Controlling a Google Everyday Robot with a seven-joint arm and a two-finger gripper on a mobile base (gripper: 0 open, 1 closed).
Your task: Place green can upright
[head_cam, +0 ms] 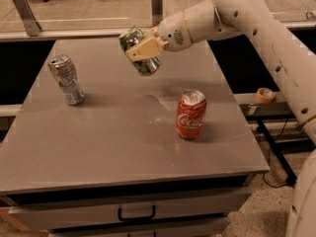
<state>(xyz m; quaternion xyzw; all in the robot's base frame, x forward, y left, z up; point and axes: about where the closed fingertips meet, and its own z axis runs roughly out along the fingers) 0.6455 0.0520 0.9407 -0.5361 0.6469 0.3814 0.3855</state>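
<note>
Clamping green can tilted above table, gripper closed

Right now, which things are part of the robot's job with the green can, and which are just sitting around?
Part of the job: green can, held tilted above the table; gripper, shut on it.
Just sitting around: silver can and red Coca-Cola can, both standing on the table; roll of tape off to the side.

We log gripper over table at 12 o'clock, clamping tilted green can clear of it; dented can on table at 10 o'clock, Coca-Cola can at 3.
</note>
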